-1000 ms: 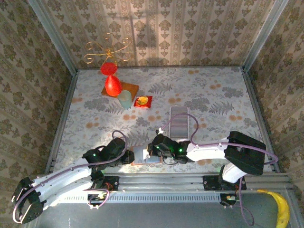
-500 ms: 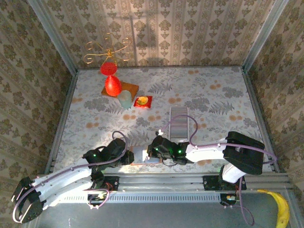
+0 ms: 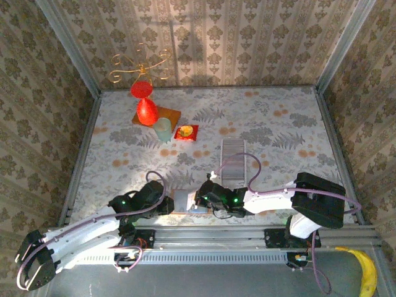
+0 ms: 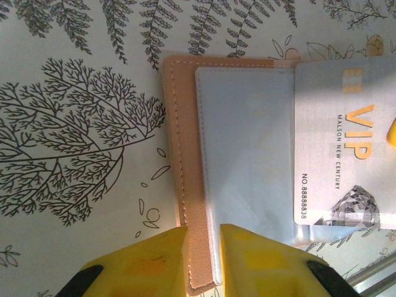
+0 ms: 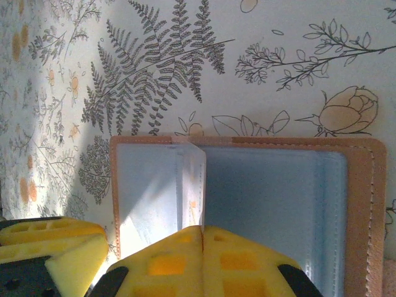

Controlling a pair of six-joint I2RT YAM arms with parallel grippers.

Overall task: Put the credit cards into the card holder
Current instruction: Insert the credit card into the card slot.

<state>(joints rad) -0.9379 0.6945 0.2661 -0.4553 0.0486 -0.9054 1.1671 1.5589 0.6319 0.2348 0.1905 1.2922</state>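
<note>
A: Your left pincer (image 4: 203, 263) is partly open over one edge of the card holder (image 4: 184, 154), which lies open at the worktop's (image 4: 74, 62) near edge.

B: Your right pincer (image 5: 203, 238) is clenched on a credit card (image 4: 343, 142), VIP face overlapping the holder's clear pocket (image 4: 247, 161).

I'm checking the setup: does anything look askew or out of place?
The credit card, pinched by the right gripper, is over the middle of the card holder. A banana lies off the table, past its near right corner.
</note>
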